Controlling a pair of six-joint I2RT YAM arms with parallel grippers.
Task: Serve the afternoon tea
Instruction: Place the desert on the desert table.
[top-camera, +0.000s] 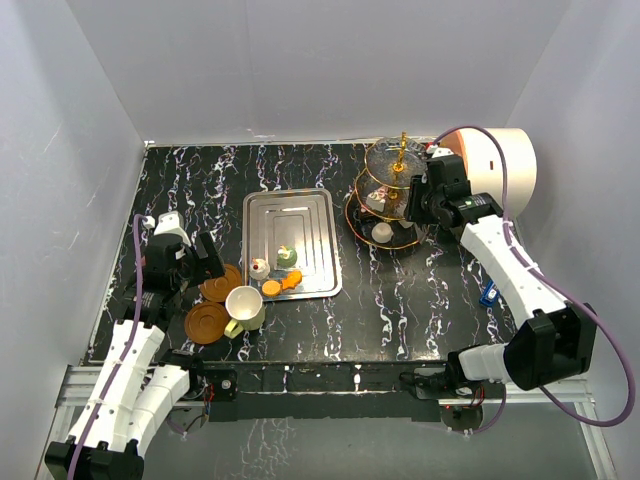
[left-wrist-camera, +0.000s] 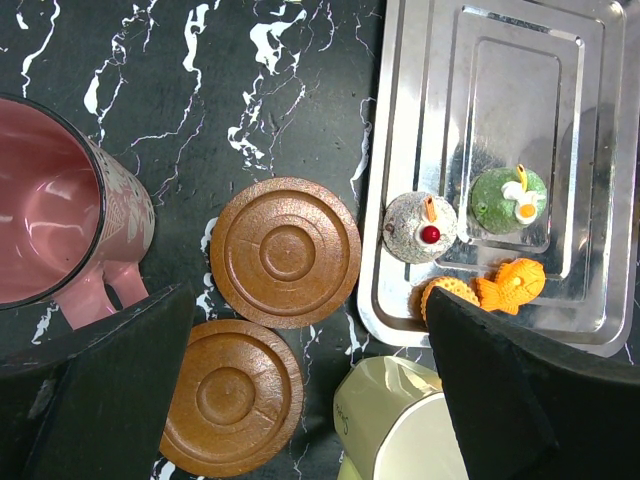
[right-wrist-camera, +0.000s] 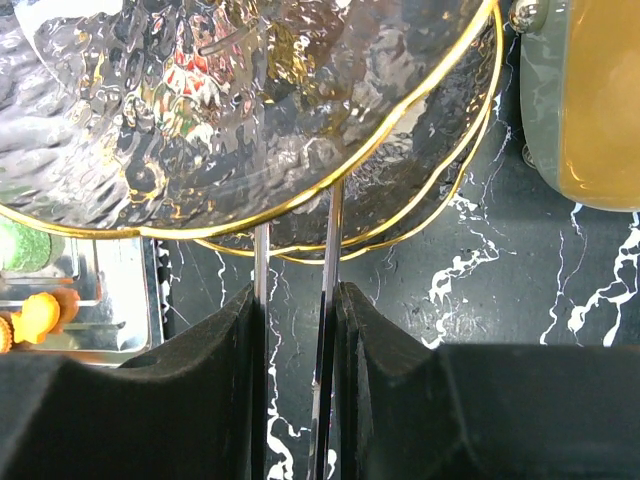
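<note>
Left gripper (top-camera: 207, 262): jaws fully open and empty, hovering above the two brown saucers (left-wrist-camera: 285, 252), which lay edge to edge on the desk (top-camera: 200, 190). The pink cup (left-wrist-camera: 50, 220) sat just left of them and the cream cup (left-wrist-camera: 400, 425) just beside the nearer one. We read that as lining up for a saucer or a cup.

Right gripper (right-wrist-camera: 297, 290): jaws nearly shut on a thin metal tool (right-wrist-camera: 330, 230), which looked like tongs. Its tips were at the rim of the glass stand (right-wrist-camera: 200, 100), probably because the cakes are too small for bare jaws.

Two white cakes (top-camera: 382, 232) were on the stand. The cherry-topped cake (left-wrist-camera: 420, 228), green cake (left-wrist-camera: 507, 198) and orange cakes (left-wrist-camera: 510, 283) waited in the near-left corner of the steel tray (left-wrist-camera: 600, 120).
</note>
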